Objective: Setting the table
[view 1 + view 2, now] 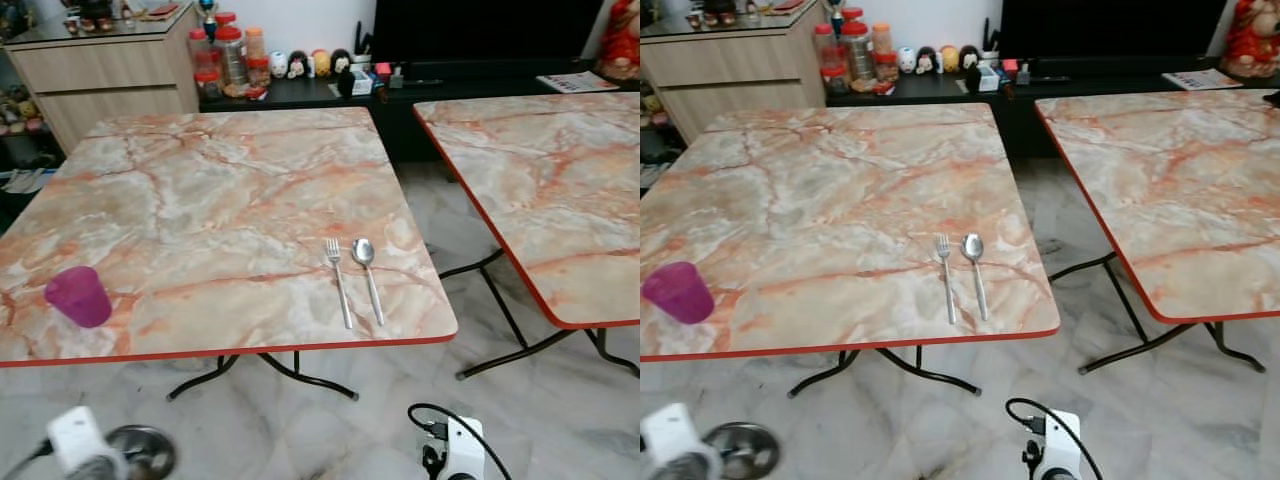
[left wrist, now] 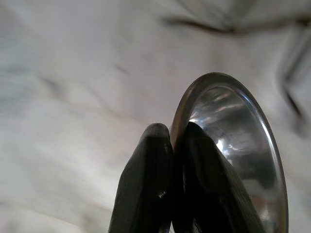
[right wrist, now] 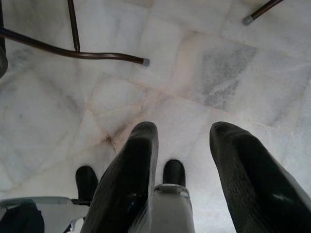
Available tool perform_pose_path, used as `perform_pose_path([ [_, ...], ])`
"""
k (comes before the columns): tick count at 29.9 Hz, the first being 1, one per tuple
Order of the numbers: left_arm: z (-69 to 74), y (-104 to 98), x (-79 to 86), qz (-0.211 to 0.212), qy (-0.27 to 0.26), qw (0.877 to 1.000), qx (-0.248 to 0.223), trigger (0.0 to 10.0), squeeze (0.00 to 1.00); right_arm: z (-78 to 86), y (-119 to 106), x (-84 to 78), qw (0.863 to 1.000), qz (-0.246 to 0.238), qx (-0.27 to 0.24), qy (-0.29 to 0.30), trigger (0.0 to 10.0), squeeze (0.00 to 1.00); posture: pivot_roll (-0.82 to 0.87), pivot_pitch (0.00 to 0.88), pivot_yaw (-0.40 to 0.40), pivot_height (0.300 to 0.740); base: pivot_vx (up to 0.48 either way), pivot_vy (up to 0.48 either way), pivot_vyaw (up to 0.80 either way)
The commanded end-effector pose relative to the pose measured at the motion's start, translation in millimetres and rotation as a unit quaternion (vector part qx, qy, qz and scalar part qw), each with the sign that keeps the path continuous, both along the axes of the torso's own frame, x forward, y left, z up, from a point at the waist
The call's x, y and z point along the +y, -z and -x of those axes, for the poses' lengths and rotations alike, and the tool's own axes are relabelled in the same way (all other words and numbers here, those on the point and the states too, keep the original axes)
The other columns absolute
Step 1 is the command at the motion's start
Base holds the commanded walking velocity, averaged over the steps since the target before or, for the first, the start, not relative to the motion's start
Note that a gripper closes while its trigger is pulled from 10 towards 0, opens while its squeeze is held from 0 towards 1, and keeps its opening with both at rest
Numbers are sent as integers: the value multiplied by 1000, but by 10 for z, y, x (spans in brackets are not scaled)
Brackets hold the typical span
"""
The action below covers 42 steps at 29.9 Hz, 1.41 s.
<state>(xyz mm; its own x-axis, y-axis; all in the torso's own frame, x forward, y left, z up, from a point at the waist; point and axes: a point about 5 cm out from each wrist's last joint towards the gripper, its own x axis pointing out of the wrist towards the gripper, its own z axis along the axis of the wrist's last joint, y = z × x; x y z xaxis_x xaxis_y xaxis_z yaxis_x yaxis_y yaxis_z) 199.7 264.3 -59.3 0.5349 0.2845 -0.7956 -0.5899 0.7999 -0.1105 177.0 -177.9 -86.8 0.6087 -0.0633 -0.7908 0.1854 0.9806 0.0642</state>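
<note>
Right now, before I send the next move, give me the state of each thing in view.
Left gripper: shut on the rim of a metal plate, held low over the floor.
Right gripper: open, empty, pointing at the floor.
Fork: lying flat near the table's front edge.
Spoon: flat beside the fork, apart from it.
Purple cup: upright at the table's front left.

A second marble-patterned table (image 1: 545, 180) with a red edge fills the right side of the frame, its black metal legs (image 1: 520, 350) standing on the pale marble floor (image 1: 330, 430). At upper left stands a light wood cabinet (image 1: 100, 75). Beside it, along the top, a low dark shelf (image 1: 300, 92) carries red-lidded jars (image 1: 232, 55) and small figurines (image 1: 300, 63). A magazine (image 1: 577, 81) lies at upper right.
</note>
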Motion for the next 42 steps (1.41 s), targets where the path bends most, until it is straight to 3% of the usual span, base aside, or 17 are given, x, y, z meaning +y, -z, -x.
perform_pose_path([
  [1,-76,-31,-33,28,-10,999,-19,10000,0,-12,-9,-19,1000,-1,-4,5,10000,0,35,0,22,740,0,0,0],
  [5,-63,1,-102,38,-11,999,-9,10000,0,-15,-11,-21,1000,-2,-5,5,10000,0,33,0,22,740,0,0,0],
  [7,-120,10,-241,65,-8,998,-22,10000,0,-23,-15,-27,1000,-2,-7,8,10000,0,29,0,24,740,0,0,0],
  [12,-185,1,-358,92,-9,995,-41,10000,0,-24,-17,-37,1000,-2,-8,9,10000,0,24,0,25,740,0,0,0],
  [19,-222,-23,-353,93,-40,993,-59,10000,0,-12,-15,-54,1000,-1,-8,14,10000,0,11,0,29,740,0,0,0],
  [24,-193,-21,-295,71,-49,995,-55,10000,0,-12,-19,-93,1000,2,-9,16,10000,0,3,0,29,740,0,0,0],
  [34,-18,38,-150,40,-77,996,-30,10000,0,4,-24,-172,999,13,-10,28,10000,0,-5,0,21,740,0,-275,0],
  [42,58,73,-135,34,-80,996,-20,10000,0,76,-11,-308,997,74,12,31,10000,0,0,0,16,740,0,-402,427],
])
